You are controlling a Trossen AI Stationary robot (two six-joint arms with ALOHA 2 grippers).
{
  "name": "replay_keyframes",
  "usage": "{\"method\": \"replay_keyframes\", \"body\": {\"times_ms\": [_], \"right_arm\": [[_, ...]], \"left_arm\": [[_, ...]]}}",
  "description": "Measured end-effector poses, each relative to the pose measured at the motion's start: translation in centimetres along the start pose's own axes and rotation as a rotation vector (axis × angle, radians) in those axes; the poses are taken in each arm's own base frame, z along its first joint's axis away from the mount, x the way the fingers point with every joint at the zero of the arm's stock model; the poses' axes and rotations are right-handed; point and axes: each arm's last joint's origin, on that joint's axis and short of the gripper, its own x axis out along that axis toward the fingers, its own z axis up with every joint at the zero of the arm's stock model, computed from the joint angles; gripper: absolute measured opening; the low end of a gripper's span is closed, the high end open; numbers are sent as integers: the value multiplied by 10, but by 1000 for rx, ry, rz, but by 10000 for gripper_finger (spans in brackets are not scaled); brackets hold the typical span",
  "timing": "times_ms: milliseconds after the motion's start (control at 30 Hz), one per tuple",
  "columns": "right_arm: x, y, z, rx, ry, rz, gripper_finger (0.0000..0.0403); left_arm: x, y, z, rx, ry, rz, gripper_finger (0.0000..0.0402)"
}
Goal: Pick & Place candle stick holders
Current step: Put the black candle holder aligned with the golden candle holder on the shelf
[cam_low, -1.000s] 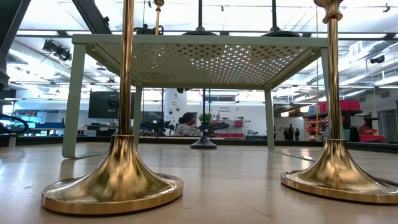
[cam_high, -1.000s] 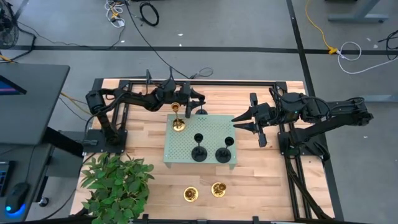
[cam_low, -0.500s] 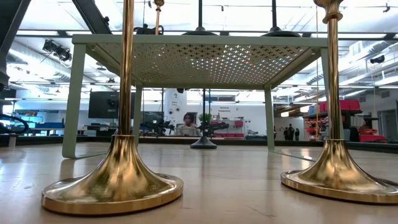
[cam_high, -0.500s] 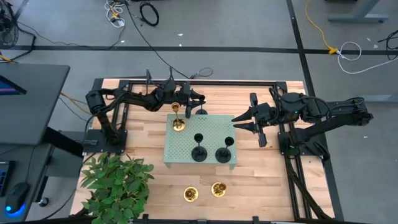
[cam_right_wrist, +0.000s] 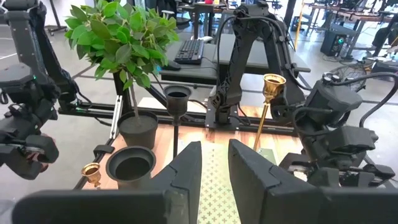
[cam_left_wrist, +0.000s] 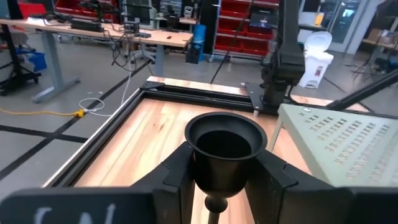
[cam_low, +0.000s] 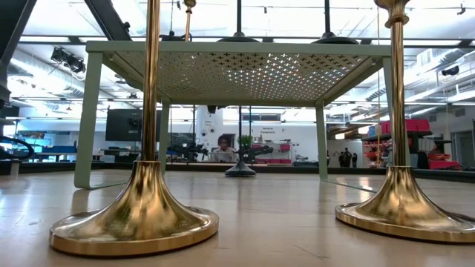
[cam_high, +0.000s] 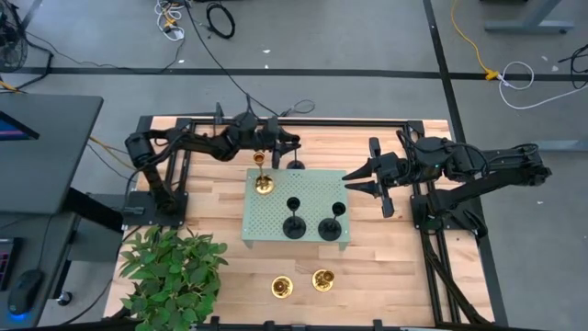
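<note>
I have bare wood table (cam_high: 386,267) all around the green perforated tray (cam_high: 312,188). On it stand two black holders (cam_high: 293,223) and one gold holder (cam_high: 264,184) at its far-left corner; two gold ones (cam_high: 302,283) wait near the front edge. My left gripper (cam_high: 292,145), behind the tray, pinches a black holder's cup (cam_left_wrist: 225,152). The right gripper (cam_high: 352,180) hovers beside the tray, fingers slightly parted, empty.

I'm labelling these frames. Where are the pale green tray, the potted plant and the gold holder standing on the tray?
pale green tray (cam_high: 317,188), high view, bare perforated top.
potted plant (cam_high: 170,267), high view, leaves.
gold holder (cam_high: 264,186), high view, round base.
</note>
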Motion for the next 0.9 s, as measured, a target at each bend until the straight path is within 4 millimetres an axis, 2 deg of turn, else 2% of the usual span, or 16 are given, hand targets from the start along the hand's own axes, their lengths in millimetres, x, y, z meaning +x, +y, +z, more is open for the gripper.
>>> {"method": "replay_keyframes", "body": {"times_ms": [167,467,900], "right_arm": [[0,0,0,0,2,0,79],[0,0,-1,0,15,0,79],[0,0,-2,0,16,1,79]], "left_arm": [[-5,3,8,-9,-18,-4,105],[-21,-3,40,13,-76,-3,107],[-74,-19,99,39,-117,39,105]]}}
